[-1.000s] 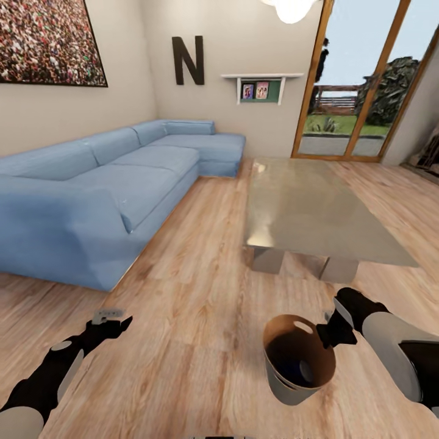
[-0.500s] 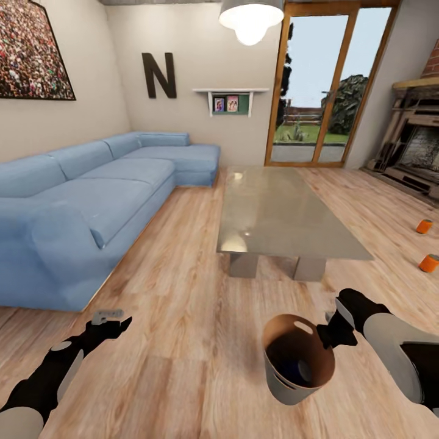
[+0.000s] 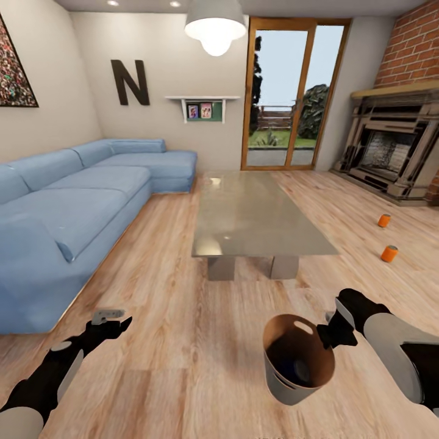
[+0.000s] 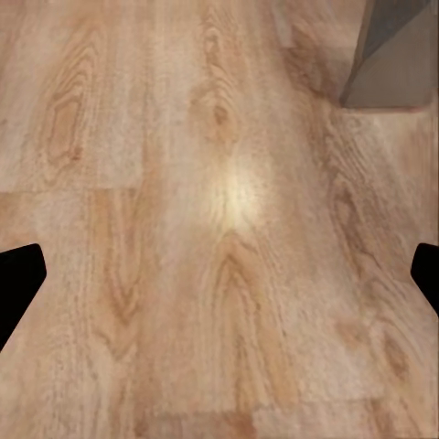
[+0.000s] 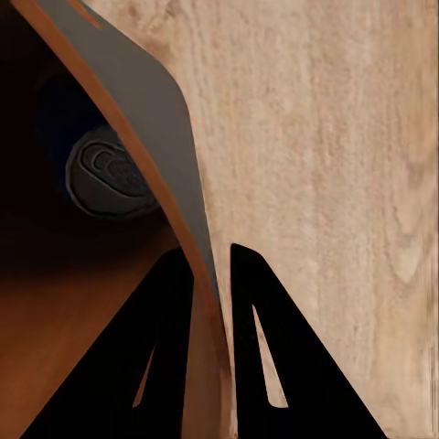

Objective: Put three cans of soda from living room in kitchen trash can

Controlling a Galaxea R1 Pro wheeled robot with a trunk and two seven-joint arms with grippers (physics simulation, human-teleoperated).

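The view is swinging right, bringing the fireplace (image 3: 390, 152) and two orange cans (image 3: 389, 253) standing upright on the floor (image 3: 183, 341) before it into sight. The right gripper (image 3: 325, 334) is pinching the trash can (image 3: 297, 360) rim, arm bent inward, bin tilting with the blue can (image 5: 110, 169) inside. The left gripper (image 3: 108, 317) is hanging open, arm extended forward.

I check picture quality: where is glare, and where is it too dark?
Head view: pale glare on the table top. Left wrist view: a bright sheen patch on the floor. Right wrist view: the bin inside is dark, the blue can dim.
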